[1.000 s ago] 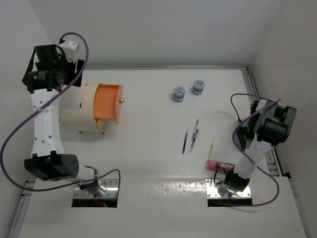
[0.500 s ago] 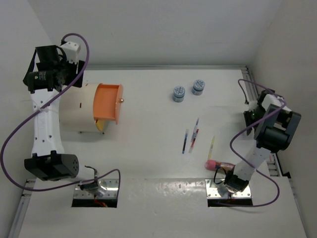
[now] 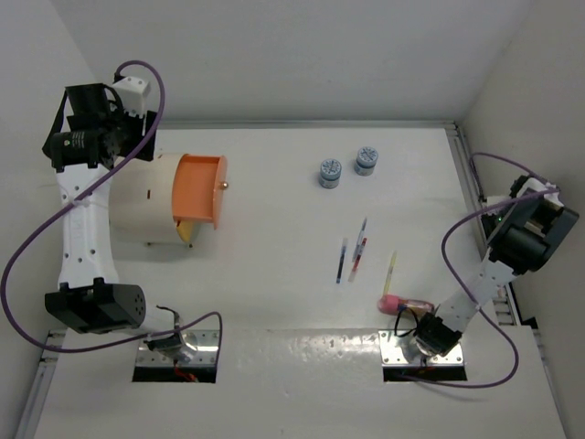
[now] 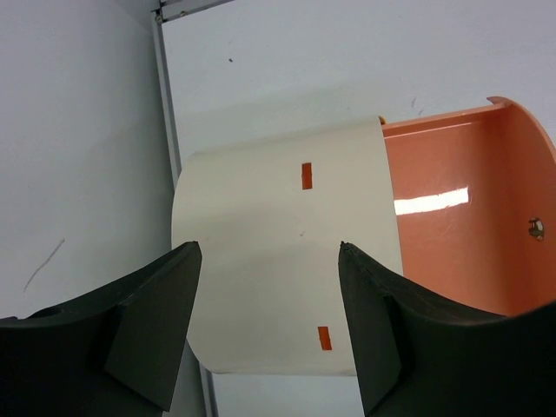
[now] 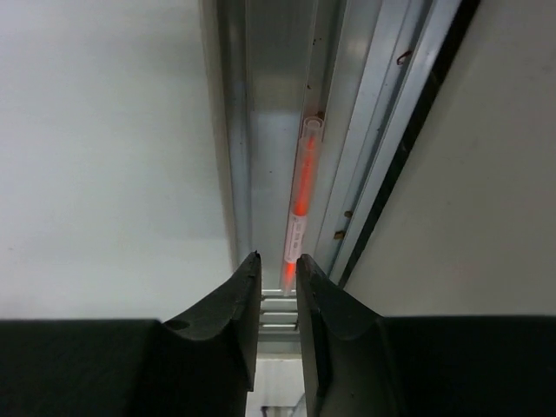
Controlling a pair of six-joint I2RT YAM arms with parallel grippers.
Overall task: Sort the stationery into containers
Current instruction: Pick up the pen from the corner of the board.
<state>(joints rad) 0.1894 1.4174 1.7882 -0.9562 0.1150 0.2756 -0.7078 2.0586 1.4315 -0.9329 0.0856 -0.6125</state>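
Note:
My right gripper (image 5: 278, 258) hangs over the metal rail at the table's right edge. Its jaws stand a narrow gap apart, and the near end of an orange pen (image 5: 300, 204) lying in the rail channel shows in that gap. My left gripper (image 4: 268, 254) is open and empty above the cream drum (image 4: 278, 217), beside its pulled-out orange drawer (image 4: 460, 217). On the table lie thin pens (image 3: 341, 261) (image 3: 358, 254) (image 3: 392, 267), a pink-and-tan cylinder (image 3: 402, 303) and two round blue-and-white pieces (image 3: 330, 172) (image 3: 366, 160).
The right rail (image 5: 261, 104) is a stack of aluminium channels next to the side wall (image 5: 486, 174). The right arm's wrist (image 3: 535, 224) overhangs that edge. Mounting plates (image 3: 178, 352) sit at the near edge. The left wall stands close behind the drum.
My right arm has swung outward from the table to the right rail, and its jaws have narrowed from wide open to a slim gap. The left arm has stayed still.

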